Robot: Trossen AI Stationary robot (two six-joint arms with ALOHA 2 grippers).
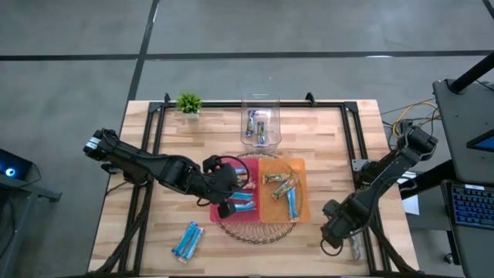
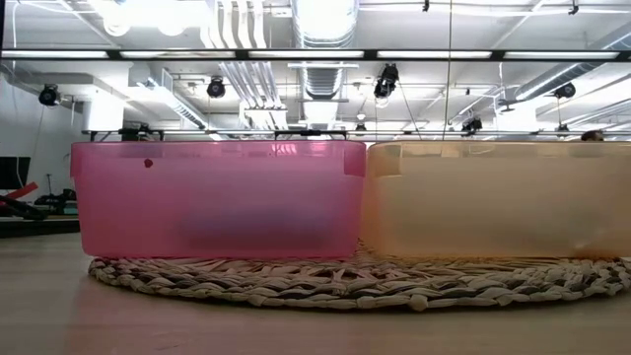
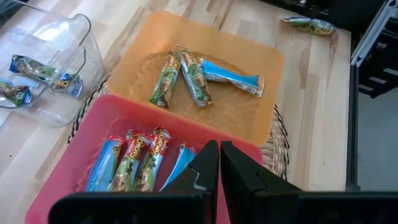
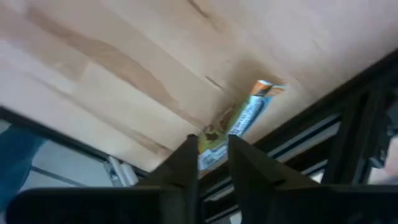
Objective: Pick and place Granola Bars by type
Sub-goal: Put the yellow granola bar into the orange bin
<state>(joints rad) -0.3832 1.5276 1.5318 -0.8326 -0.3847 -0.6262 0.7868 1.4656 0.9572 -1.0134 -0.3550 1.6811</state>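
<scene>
Bar at table edge [image 4: 239,121]: lying flat on the wooden table [image 4: 124,68] near its corner by the frame rail, long axis running diagonally across the right gripper's view.
Look: shiny green-and-blue wrapper, orange crimped far end.
Right gripper: fingers standing narrowly apart, still above the bar's near end.
Left gripper [image 3: 219,163]: hanging pinched together, empty, over the pink bin [image 3: 93,134].

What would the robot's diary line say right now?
left hand: shut, over pink bin | right hand: above bar at table edge
</scene>
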